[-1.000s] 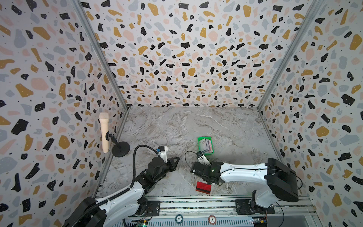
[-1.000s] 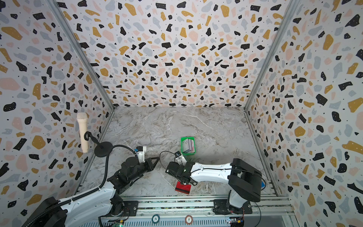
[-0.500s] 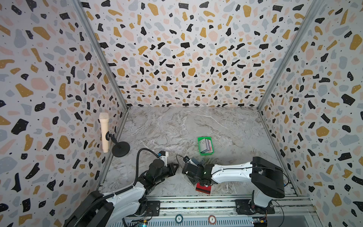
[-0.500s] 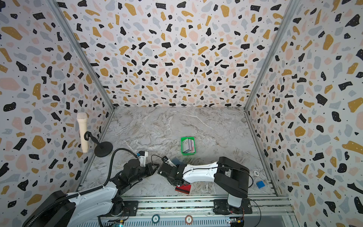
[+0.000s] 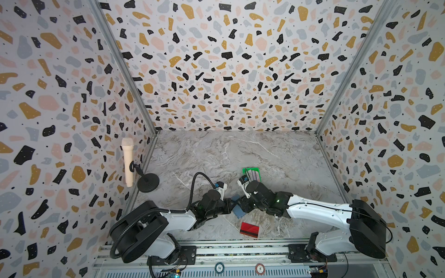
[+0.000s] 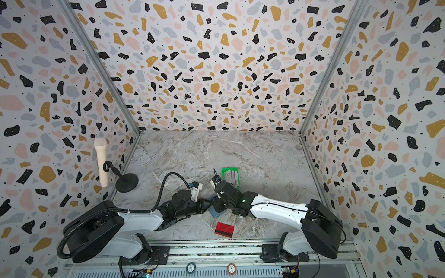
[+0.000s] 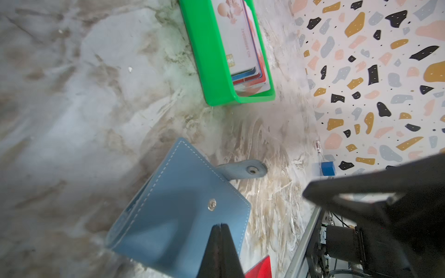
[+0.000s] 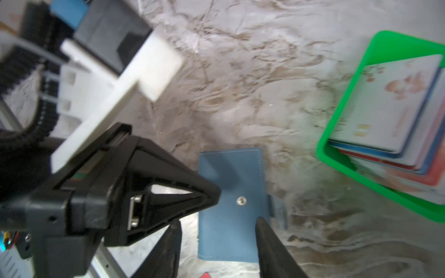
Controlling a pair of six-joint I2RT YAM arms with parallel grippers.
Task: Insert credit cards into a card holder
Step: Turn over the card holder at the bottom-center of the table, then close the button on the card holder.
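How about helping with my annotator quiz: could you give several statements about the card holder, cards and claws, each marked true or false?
1. The card holder has its snap tab undone. True.
2. The red striped card lies in the green tray. False: it lies on the table, apart from the tray.
3. The left claw is shut. True.
4. The right claw is clamped on a card. False: its fingers stand apart, either side of the card holder.
5. The tray is empty. False: it holds a stack of cards.
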